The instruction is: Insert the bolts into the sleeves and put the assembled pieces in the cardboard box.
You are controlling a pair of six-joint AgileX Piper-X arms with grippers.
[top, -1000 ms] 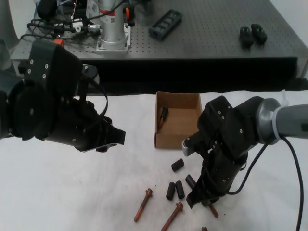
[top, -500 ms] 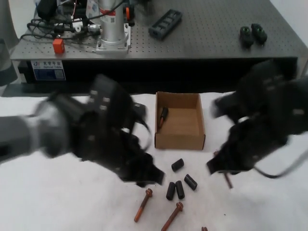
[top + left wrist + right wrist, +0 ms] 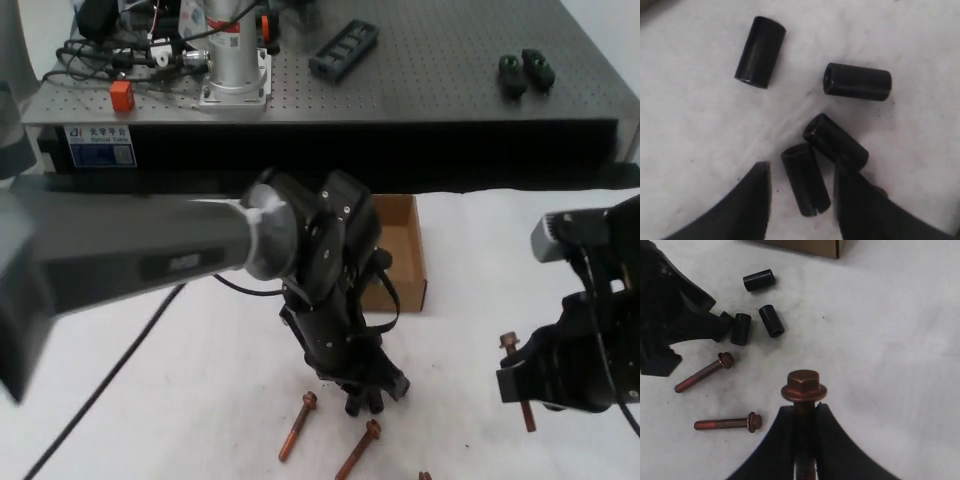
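Over the bench, my left gripper, jaws apart, straddles a black sleeve; centre it before closing. My right gripper clamps a bolt.

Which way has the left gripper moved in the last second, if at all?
Yes: the left gripper swung from well left of the cardboard box rightward, down to the sleeves in front of it.

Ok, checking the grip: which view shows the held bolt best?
Right wrist view: the bolt sits close up, shank clamped between the right gripper's fingers, head clear. The high view shows it small, head up. The left wrist view looks at sleeves.
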